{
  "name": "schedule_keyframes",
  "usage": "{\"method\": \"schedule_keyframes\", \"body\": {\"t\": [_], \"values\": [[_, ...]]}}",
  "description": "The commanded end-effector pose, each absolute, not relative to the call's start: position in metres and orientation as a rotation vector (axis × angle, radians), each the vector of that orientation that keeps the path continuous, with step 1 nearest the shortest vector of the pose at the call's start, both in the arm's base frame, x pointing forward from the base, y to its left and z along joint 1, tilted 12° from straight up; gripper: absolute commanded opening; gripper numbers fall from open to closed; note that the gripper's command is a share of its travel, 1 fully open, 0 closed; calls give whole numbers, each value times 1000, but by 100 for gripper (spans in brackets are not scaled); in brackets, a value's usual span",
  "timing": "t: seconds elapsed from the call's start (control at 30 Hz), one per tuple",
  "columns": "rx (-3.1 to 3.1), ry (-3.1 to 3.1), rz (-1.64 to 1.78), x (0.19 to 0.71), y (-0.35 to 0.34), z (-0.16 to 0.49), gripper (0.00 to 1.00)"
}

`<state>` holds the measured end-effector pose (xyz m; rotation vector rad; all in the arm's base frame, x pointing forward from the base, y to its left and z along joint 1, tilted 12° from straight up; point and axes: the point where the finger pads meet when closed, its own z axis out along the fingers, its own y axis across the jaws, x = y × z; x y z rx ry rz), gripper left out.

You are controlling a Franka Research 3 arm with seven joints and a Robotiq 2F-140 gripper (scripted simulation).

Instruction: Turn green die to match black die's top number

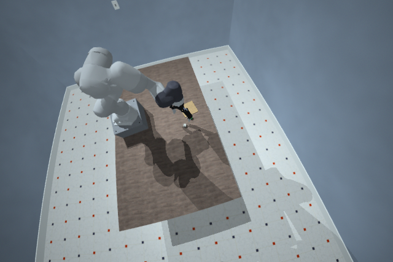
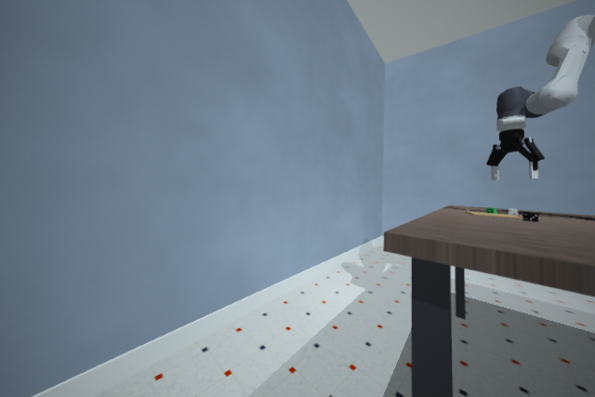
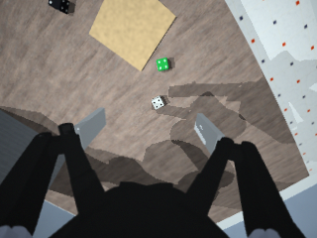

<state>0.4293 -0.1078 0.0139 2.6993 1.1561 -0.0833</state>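
Observation:
In the wrist view the green die (image 3: 162, 64) lies on the wooden table just off the edge of the tan mat (image 3: 132, 31), apart from it. Its top face seems to show four white pips. The black die (image 3: 60, 5) lies on the table beyond the mat's far corner, and its top pips are too small to read. A white die (image 3: 158, 102) lies on the table nearer to me. My gripper (image 3: 151, 118) is open and empty. In the side view it (image 2: 513, 174) hangs well above the dice (image 2: 491, 210).
The table's long edge runs close to the right of the dice (image 3: 258, 84), with tiled floor below. The robot base (image 1: 128, 121) stands on the table on the other side. In the overhead view the arm hides part of the mat (image 1: 192, 107).

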Motion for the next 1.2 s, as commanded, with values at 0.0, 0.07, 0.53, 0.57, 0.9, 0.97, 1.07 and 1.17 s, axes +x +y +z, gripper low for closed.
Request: {"method": "schedule_keyframes", "body": {"t": [0.0, 0.07, 0.53, 0.57, 0.9, 0.97, 1.07, 1.17], "values": [[2679, 1199, -79, 431, -105, 14, 100], [2679, 1199, -79, 431, -105, 14, 100], [2679, 1199, -79, 431, -105, 14, 100], [2679, 1199, -79, 431, -105, 13, 100], [2679, 1199, -79, 432, -112, -22, 100], [2679, 1199, -79, 433, -115, -36, 100], [2679, 1199, -79, 434, -117, -50, 100], [2679, 1199, -79, 434, -119, -61, 100]]}}
